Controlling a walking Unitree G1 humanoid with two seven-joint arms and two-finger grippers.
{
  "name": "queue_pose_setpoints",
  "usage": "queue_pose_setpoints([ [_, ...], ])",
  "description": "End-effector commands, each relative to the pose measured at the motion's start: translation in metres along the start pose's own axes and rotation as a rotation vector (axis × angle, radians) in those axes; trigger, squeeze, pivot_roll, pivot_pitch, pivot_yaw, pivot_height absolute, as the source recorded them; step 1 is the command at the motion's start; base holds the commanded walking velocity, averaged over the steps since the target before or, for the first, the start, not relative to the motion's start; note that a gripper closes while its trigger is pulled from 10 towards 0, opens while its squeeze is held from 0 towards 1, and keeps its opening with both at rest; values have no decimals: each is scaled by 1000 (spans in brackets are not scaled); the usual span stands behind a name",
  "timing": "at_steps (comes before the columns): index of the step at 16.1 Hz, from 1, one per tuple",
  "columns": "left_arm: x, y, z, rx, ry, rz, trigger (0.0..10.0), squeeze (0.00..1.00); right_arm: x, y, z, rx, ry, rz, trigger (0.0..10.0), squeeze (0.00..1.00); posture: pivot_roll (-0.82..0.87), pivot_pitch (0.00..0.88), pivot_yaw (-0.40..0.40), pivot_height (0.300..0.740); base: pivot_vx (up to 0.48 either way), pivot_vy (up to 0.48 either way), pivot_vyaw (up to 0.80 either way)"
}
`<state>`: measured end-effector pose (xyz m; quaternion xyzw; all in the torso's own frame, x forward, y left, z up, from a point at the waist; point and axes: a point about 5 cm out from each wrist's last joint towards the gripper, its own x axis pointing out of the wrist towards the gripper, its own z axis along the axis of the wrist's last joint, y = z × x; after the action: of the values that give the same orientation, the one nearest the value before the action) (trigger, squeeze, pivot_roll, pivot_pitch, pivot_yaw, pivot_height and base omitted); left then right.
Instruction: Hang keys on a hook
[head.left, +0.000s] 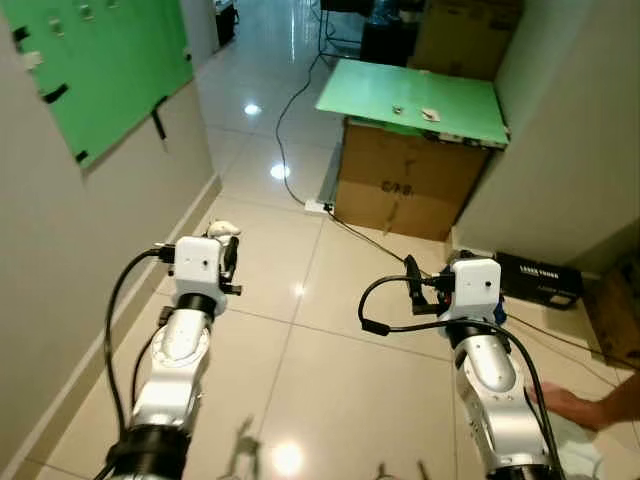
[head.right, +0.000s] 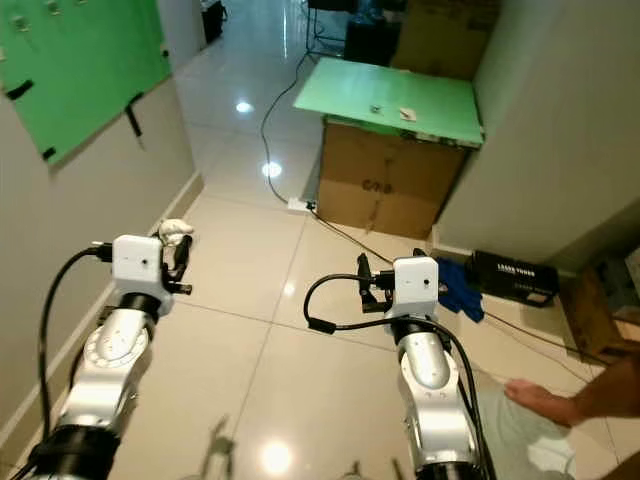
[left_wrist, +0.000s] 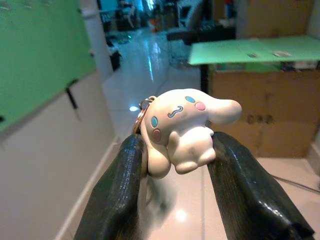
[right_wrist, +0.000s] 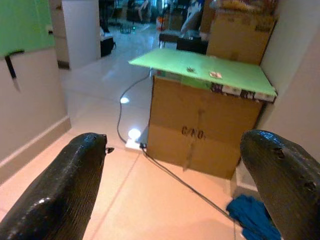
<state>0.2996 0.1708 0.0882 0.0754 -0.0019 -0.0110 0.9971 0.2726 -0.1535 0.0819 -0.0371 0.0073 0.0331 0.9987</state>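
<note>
Step in hand: the carrying stage, as I judge it; the keys are held and not yet hung.
Left hand (left_wrist: 172, 165): its two black fingers (left_wrist: 117, 190) are clamped on the keys, one on each side of the white charm.
Keys (left_wrist: 182, 132): a white cartoon-dog charm with a metal ring (left_wrist: 141, 112) behind it; in the left eye view it is a small white spot (head.left: 222, 230) at the tip of the left arm, left of centre in the frame.
Right hand (right_wrist: 182, 195): fingers wide apart, nothing between them, held forward over the floor.
Green board (head.left: 100, 60): on the wall, upper left of the frame, with small fittings near its top edge; too small to say for sure they are hooks.
Surface (head.left: 415, 95): a green top on a cardboard box (head.left: 405, 190), upper centre, well apart from the robot.
Person: a hand (head.left: 570, 405) low at the right edge, near the floor.
Next move: I think the robot must turn to the left wall, come near the board, lift the left arm and bring the ring over a hook before the fingers part.
</note>
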Motion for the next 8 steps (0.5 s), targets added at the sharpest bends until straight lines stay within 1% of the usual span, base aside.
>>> queue_pose_setpoints([
  [1,2,-1,-3,15,30,3,10000,0,3,-1,1,7,13,4,10000,0,30,0,-16,740,0,-458,0],
  [2,5,1,-5,22,53,17,10000,0,5,-1,-1,48,33,6,10000,0,31,0,-16,740,0,-458,0],
  [4,7,2,-7,-1,71,34,10000,0,7,-3,-3,62,46,4,10000,0,32,0,-15,740,0,-439,681],
  [6,11,1,-11,23,108,24,10000,0,8,-5,-8,61,64,2,10000,0,34,0,-16,740,0,0,631],
  [8,13,2,-10,-5,102,-3,10000,0,10,-5,-10,49,70,6,10000,0,33,0,-13,740,0,0,606],
])
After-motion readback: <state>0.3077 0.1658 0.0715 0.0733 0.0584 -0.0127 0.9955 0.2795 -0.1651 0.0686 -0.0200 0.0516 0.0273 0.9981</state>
